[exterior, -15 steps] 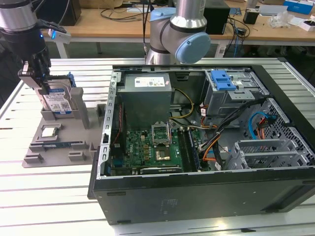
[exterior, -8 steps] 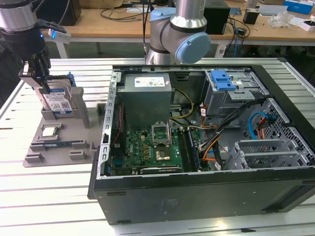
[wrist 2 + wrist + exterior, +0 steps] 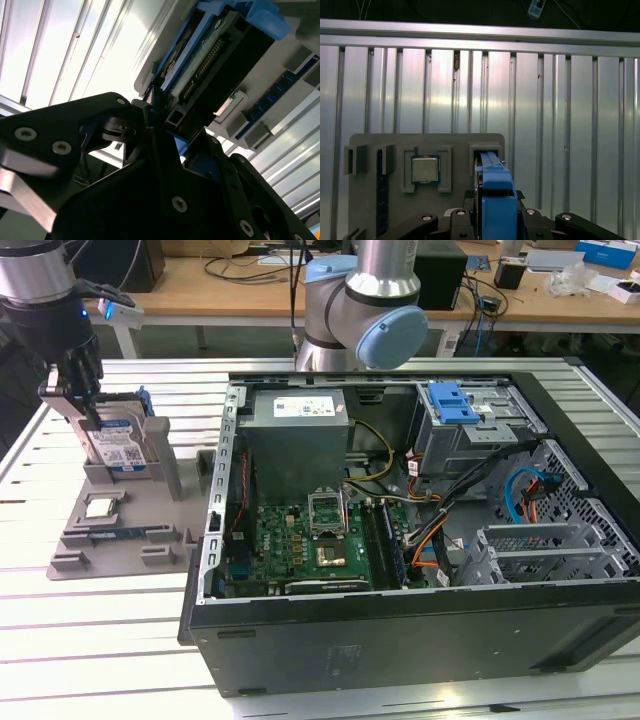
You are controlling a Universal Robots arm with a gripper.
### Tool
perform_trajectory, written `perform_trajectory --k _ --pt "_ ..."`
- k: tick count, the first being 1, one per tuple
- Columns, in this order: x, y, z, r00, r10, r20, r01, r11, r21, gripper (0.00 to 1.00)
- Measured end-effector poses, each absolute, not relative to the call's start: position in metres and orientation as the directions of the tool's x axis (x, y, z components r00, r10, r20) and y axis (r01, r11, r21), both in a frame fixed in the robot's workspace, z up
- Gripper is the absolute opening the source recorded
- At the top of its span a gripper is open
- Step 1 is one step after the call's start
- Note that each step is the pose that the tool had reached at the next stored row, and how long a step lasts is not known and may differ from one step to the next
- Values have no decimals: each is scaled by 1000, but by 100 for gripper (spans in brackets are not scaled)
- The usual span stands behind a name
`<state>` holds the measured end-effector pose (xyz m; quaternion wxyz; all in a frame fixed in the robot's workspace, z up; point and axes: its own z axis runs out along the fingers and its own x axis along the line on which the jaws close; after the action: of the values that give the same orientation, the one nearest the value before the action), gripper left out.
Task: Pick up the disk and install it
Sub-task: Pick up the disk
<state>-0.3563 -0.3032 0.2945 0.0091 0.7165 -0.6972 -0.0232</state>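
Observation:
The disk, silver with a blue-and-white label and blue rails, stands on edge in a slot of the grey holder at the exterior view's left. My gripper comes down on its top edge from above, fingers on either side and shut on it. In the first wrist view the disk's blue rail runs between the fingers down into the holder's slot. In the second wrist view the black fingers press the disk's edge, where its connector pins show.
A small square silver chip lies in the holder beside the disk, also in the first wrist view. The open computer case lies to the exterior view's right, with a blue-latched drive bay at its far end. Slatted metal table lies underneath.

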Motion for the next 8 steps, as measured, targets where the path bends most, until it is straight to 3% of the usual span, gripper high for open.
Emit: perform_trajectory --k 8 --pt "-356 -302 318 27 -999 -21 -999 -28 45 37"
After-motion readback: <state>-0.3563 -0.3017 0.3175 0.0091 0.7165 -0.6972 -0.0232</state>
